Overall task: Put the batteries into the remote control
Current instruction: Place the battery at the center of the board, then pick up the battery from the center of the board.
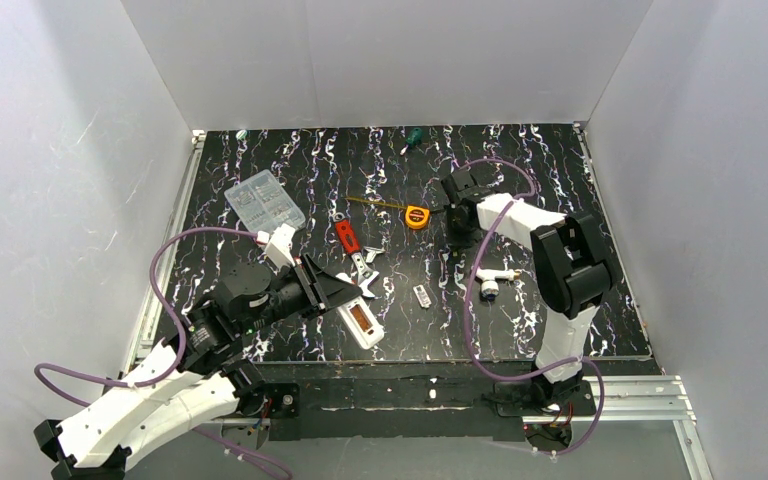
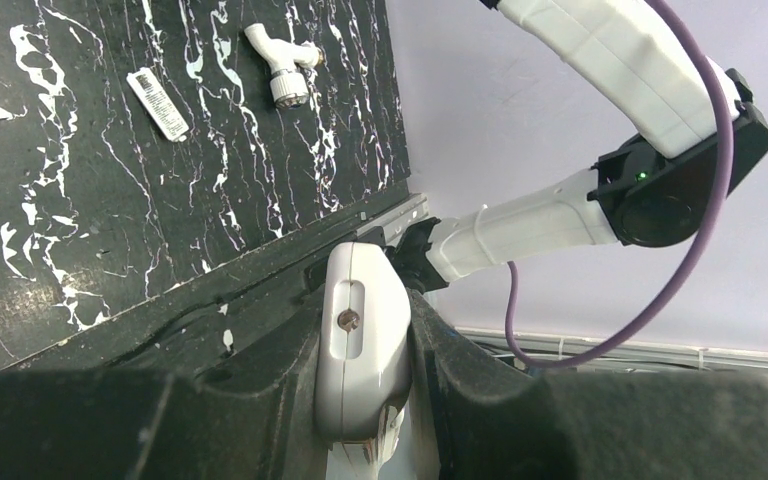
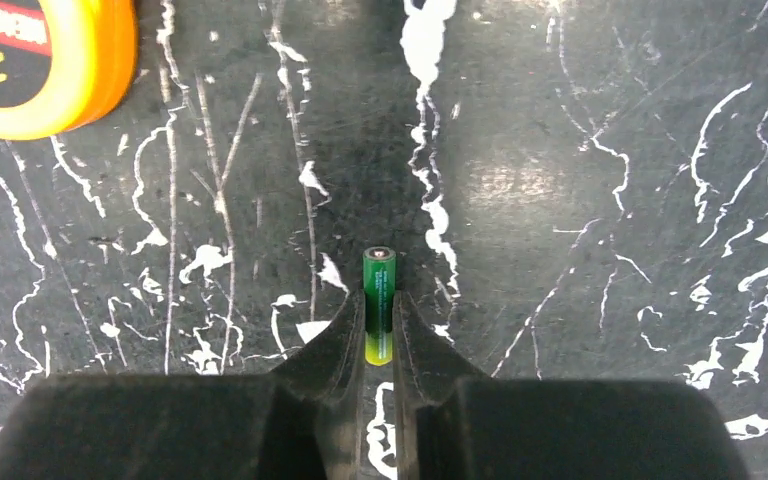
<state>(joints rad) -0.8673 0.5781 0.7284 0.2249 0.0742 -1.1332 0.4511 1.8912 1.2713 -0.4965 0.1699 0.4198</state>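
Observation:
My left gripper (image 1: 352, 298) is shut on one end of the white remote control (image 1: 362, 323), near the table's front edge. The remote's recessed bay faces up in the top view. In the left wrist view the remote (image 2: 360, 350) sits edge-on between the black fingers (image 2: 260, 400). My right gripper (image 1: 457, 215) is further back, down at the table beside the tape measure. In the right wrist view it (image 3: 379, 303) is shut on a green and yellow battery (image 3: 379, 275), which lies on the black surface and pokes out ahead of the fingertips.
An orange tape measure (image 1: 417, 216) lies just left of the right gripper. A clear compartment box (image 1: 264, 200) is at the back left. A red-handled wrench (image 1: 346, 236), silver metal pieces (image 1: 365, 265), a small white tag (image 1: 421, 296) and a white tap-shaped piece (image 1: 495, 278) lie mid-table.

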